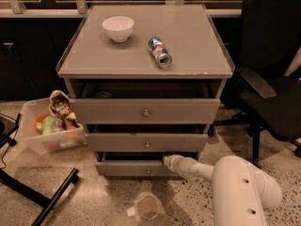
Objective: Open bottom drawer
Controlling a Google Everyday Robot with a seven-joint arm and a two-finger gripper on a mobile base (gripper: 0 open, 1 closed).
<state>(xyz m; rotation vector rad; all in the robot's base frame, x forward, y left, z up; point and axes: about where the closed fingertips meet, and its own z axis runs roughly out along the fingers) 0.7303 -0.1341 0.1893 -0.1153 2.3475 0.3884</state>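
A grey cabinet has three drawers, all pulled out a little. The bottom drawer (136, 168) is the lowest and slimmest front, with a small round knob (147, 171). A dark gap shows above its top edge. My white arm (240, 189) reaches in from the lower right. My gripper (167, 159) is at the top right edge of the bottom drawer's front, its tip at the gap above that front.
A white bowl (118, 28) and a tipped can (160, 52) lie on the cabinet top. A clear bin of snacks (49, 126) stands on the floor at left. A black office chair (268, 74) is at right. A clear cup (147, 207) lies on the floor in front.
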